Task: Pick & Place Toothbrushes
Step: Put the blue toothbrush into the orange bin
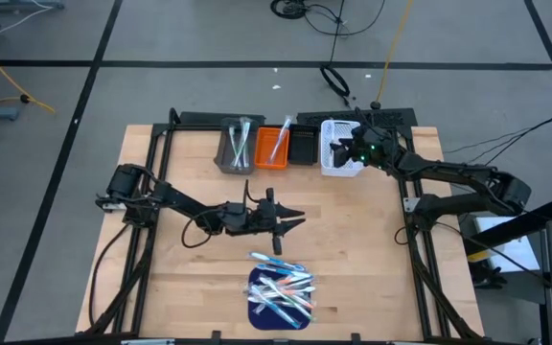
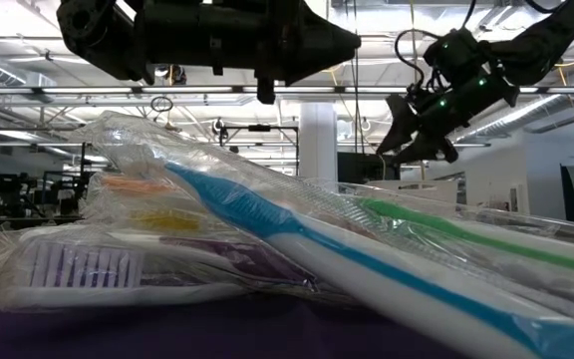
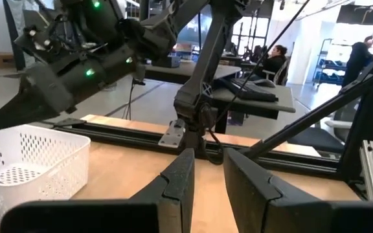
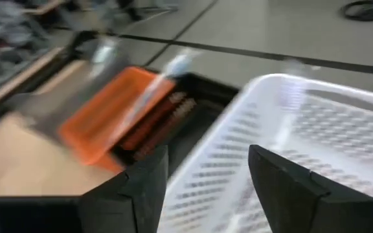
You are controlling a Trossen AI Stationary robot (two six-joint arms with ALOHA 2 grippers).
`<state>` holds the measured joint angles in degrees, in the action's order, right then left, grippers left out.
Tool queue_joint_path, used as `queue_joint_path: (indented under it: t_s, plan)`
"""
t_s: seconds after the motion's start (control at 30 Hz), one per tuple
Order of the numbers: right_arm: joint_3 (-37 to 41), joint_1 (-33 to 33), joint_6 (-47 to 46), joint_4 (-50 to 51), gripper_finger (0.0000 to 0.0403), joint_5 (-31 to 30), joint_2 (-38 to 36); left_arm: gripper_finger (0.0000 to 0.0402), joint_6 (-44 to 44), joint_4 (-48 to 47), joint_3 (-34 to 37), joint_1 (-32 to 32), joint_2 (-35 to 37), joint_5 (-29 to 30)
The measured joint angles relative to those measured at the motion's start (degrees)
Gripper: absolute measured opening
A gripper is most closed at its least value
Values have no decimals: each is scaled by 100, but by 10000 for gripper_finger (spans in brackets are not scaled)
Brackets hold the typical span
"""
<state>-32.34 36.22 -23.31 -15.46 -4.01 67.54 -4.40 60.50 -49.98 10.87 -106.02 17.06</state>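
Note:
Several toothbrushes [image 1: 281, 290] in clear wrappers lie heaped on the dark blue mat [image 1: 255, 309] near the table's front edge; the low view shows them close up [image 2: 297, 239]. More toothbrushes stand in the grey bin [image 1: 235, 144] and the orange bin [image 1: 272, 147] at the back. My right gripper [image 1: 337, 151] hovers open over the white bin [image 1: 341, 165], nothing between its fingers [image 4: 206, 175]. My left gripper [image 1: 295, 219] hangs level above mid-table, pointing right, its fingers a little apart and empty [image 3: 208, 178].
A black bin [image 1: 302, 147] stands between the orange and white bins in the back row. One toothbrush [image 1: 266, 257] lies on the wood just beyond the mat. Black frame rails [image 1: 161, 172] run along the table's sides. People sit beyond the table [image 3: 278, 57].

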Motion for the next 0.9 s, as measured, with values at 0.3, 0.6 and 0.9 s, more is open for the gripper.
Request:
queue_joint_path:
  t_s: [0.3, 0.6, 0.9]
  plan:
    - [0, -485, 10, -35, 203, 1453, -547, 81, -69, -270, 0, -1, 0, -146]
    - [0, -1534, -12, -2, 203, 1781, -659, 81, -390, -1470, 0, 19, 44, -974]
    - [0, -2286, 15, 87, 203, 1766, -655, 81, -321, -4251, -4, 292, 1189, -1102]
